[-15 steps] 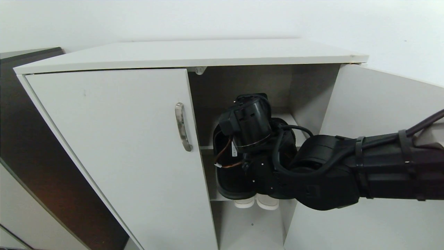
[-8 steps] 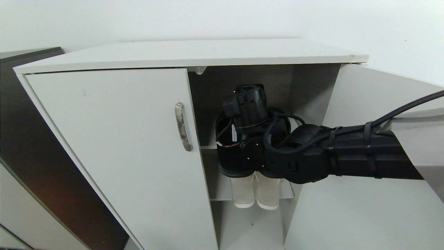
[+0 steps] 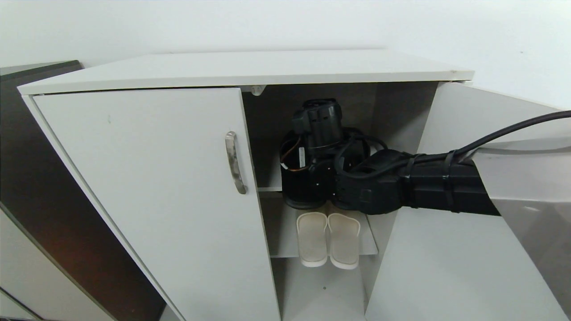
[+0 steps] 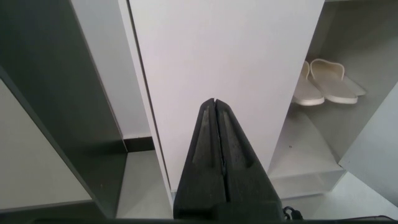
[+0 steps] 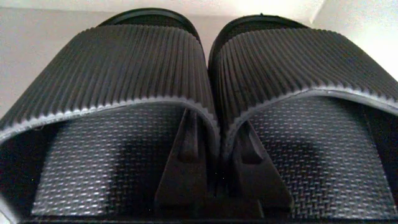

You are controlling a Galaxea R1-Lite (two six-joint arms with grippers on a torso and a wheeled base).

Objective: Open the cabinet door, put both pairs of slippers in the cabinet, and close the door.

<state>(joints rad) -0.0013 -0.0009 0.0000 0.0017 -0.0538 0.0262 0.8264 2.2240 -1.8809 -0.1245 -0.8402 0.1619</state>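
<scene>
The white cabinet [image 3: 250, 71] has its right door [image 3: 446, 267] swung open and its left door [image 3: 147, 178] closed. A white pair of slippers [image 3: 328, 238] lies on the lower shelf [image 3: 281, 240], also seen as the white pair [image 4: 326, 81]. My right arm reaches inside at the height of the upper shelf [image 3: 267, 188], carrying a black pair of slippers [image 3: 296, 196]. My right gripper [image 5: 214, 149] is shut on the two touching inner edges of the black slippers [image 5: 124, 68]. My left gripper [image 4: 214, 124] is shut and holds nothing, low in front of the closed left door [image 4: 224, 50].
A metal handle [image 3: 234, 162] sits on the closed left door. A dark piece of furniture [image 3: 40, 178] stands against the cabinet's left side. The open right door stands close beside my right arm.
My right arm has lifted the black slippers and carried them deeper into the cabinet, uncovering the white pair on the lower shelf. The doors have not moved.
</scene>
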